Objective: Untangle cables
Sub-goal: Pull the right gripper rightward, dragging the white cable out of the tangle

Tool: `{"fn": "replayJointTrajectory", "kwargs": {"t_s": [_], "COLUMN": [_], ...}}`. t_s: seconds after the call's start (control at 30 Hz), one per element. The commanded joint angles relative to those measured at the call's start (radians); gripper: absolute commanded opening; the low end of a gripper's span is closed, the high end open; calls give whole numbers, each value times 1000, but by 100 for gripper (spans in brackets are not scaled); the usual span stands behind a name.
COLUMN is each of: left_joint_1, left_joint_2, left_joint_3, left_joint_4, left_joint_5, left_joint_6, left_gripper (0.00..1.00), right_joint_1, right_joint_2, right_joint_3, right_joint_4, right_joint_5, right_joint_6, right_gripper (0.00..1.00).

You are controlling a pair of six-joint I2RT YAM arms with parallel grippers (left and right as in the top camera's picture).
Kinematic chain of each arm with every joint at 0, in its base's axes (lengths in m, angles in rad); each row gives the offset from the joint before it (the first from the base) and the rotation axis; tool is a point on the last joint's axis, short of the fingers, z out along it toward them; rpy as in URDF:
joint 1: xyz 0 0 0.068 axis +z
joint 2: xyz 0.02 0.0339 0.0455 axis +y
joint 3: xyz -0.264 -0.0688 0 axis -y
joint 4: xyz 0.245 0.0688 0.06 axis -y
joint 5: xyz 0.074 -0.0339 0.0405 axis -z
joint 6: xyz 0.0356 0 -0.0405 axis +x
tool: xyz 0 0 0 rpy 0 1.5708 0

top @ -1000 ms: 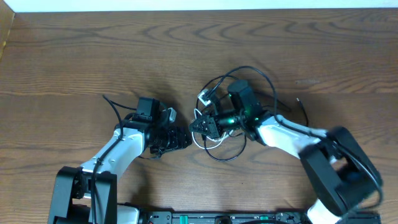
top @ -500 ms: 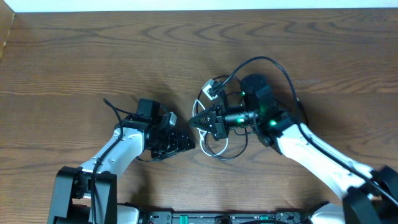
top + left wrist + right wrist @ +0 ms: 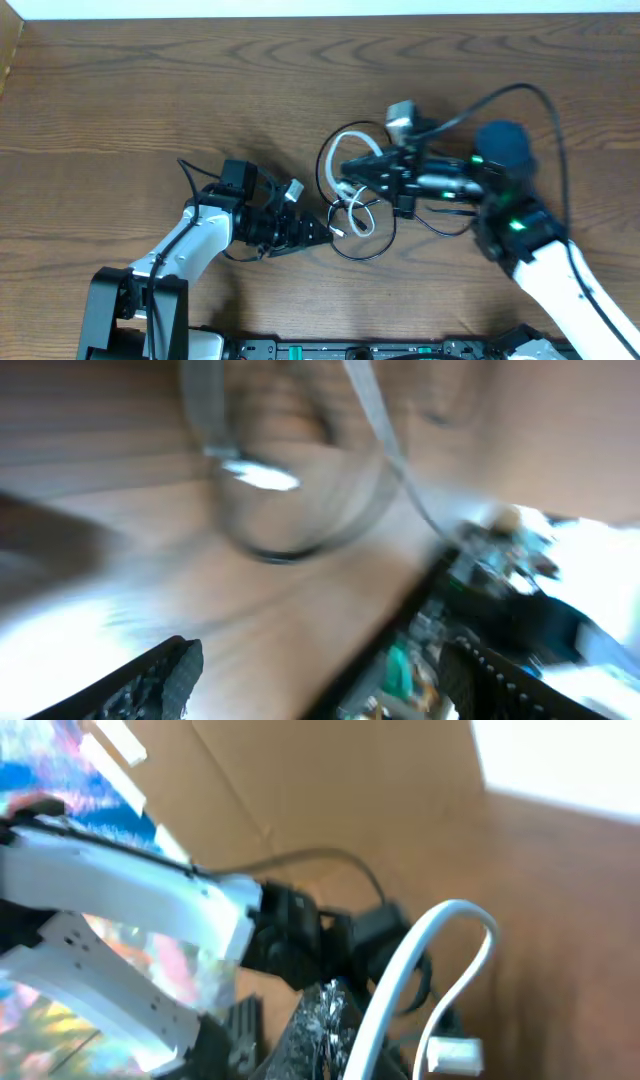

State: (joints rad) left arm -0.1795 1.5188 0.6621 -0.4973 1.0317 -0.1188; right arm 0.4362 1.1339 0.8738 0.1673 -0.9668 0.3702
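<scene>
Two arms at the knot, white cord in hand

Both sorts of cables lie bunched mid-way across the table [image 3: 150,90], between the arms: the white cable [image 3: 336,150] loops upward and the black cables [image 3: 372,250] curl just below it. The right gripper [image 3: 347,170] is closed tight, and its wrist view shows the white cable running out from its fingers, so it appears pinched there. The left gripper [image 3: 322,232] is spread wide and holds nothing, its tips just beside the black loops. The step looks like parting white from black. Next, the left gripper likely stays open while the right draws the white cable away.
</scene>
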Motion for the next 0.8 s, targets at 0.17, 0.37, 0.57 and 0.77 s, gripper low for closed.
{"fn": "replayJointTrajectory", "kwargs": {"t_s": [0.17, 0.37, 0.57, 0.77], "left_joint_1": [4, 4, 4, 4], "left_joint_2": [7, 7, 7, 7], "left_joint_3": [-5, -5, -6, -6], "left_joint_4": [39, 24, -15, -31], "left_joint_5": [202, -9, -144, -181], "left_joint_6": [119, 118, 118, 118], "left_gripper": [82, 82, 82, 82], "right_joint_1": [-127, -248, -397, -525], "right_joint_2": [-211, -284, -290, -281], "right_joint_3": [0, 0, 0, 0], "right_joint_4": [58, 61, 27, -276], "right_joint_5": [11, 198, 307, 692], "right_joint_6": [-8, 4, 125, 201], "right_gripper": [1, 1, 1, 1]}}
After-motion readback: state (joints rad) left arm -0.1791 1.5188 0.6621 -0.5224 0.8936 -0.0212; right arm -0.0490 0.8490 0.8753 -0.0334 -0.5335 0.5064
